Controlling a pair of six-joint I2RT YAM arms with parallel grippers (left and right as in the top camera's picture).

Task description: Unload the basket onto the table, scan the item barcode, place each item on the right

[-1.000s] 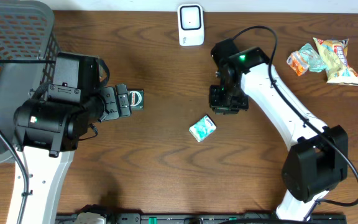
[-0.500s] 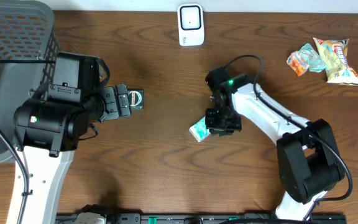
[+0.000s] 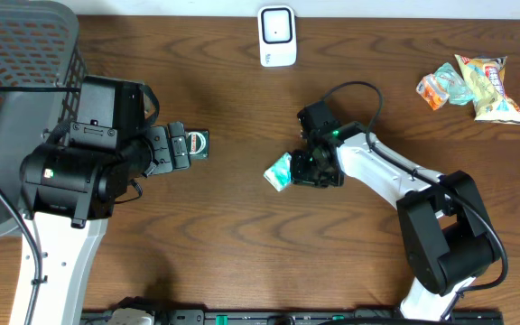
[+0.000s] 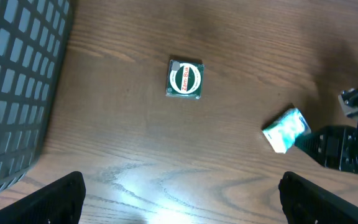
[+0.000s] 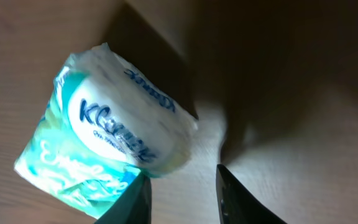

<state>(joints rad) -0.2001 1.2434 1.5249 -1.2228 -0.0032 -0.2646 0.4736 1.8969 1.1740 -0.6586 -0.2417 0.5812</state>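
As seen from overhead, a dark mesh basket occupied the 10 o'clock corner of the wooden table. At 3 o'clock of the basket, the left gripper pointed toward 3 o'clock. Its fingers were spread fully apart and had hold of nothing. A small green tin lay just beyond the fingertips; in the left wrist view it sat at 12 o'clock between the two fingers, apart from both.

The tissue packet lay flat near the table centre, well apart from the tin at its 9 o'clock. The white scanner stood at the packet's 12 o'clock, at the far table edge, well apart.

The right gripper sat at the packet's 3 o'clock, low to the table. In the right wrist view its fingers stood a narrow gap apart with only bare table between them. The packet's corner met the tip of one finger, ungripped.

Several snack packets lay at the table's 2 o'clock corner.
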